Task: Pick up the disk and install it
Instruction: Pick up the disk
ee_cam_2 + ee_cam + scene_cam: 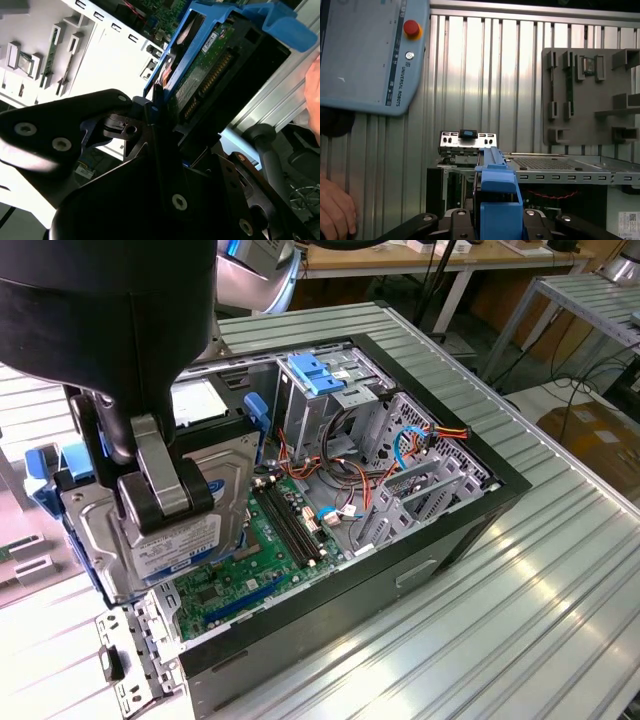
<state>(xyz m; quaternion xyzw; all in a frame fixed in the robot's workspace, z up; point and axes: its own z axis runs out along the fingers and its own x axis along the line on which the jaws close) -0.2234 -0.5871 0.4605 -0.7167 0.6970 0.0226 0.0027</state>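
Holding the disk (205, 515) firmly in the gripper (160, 502), shut on its two flat faces. Hangs on edge, slightly tilted, label side toward the exterior view, over the end of the open computer case (430, 560) at the exterior view's left. Not yet seated in any bay. Just beside it, inside the case, the green motherboard (290, 525). Turns its green circuit side (200, 75) toward the second wrist view, with the blue frame around it. Under the case, a ribbed metal table (560, 570). In the first wrist view, a person's hand (335, 207) near a grey teach pendant (370, 50).
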